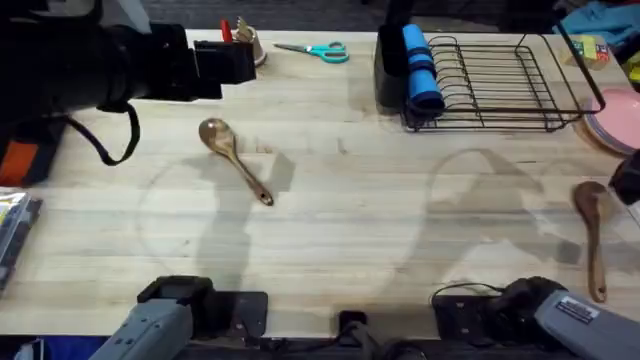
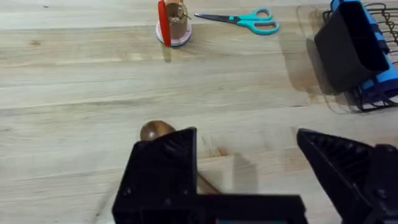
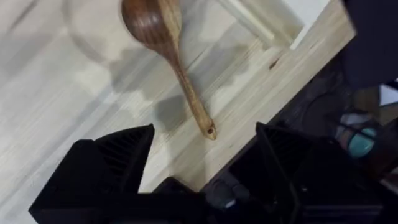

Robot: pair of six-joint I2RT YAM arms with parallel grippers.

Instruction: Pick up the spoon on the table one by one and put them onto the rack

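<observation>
The table point(image 1: 330, 210) is pale wood with soft lines in it, and it looks smooth. Both spoons point(image 1: 236, 160) point(image 1: 592, 232) are brown wood with shiny bowls. The rack point(image 1: 500, 85) is thin black wire. The scissors point(image 1: 315, 51) have teal handles, maybe plastic. The gripper fingers point(image 2: 348, 165) look dull black.

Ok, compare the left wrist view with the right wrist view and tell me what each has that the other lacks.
Left wrist alone: the teal-handled scissors, a small red and tan item, the black utensil holder at the rack's end, a blue roll beside it, and one spoon's bowl peeking past an open left gripper.

Right wrist alone: the other spoon, shown nearly whole near the table's edge, beyond an open right gripper.

Both: the pale wooden table and black fingers.
</observation>
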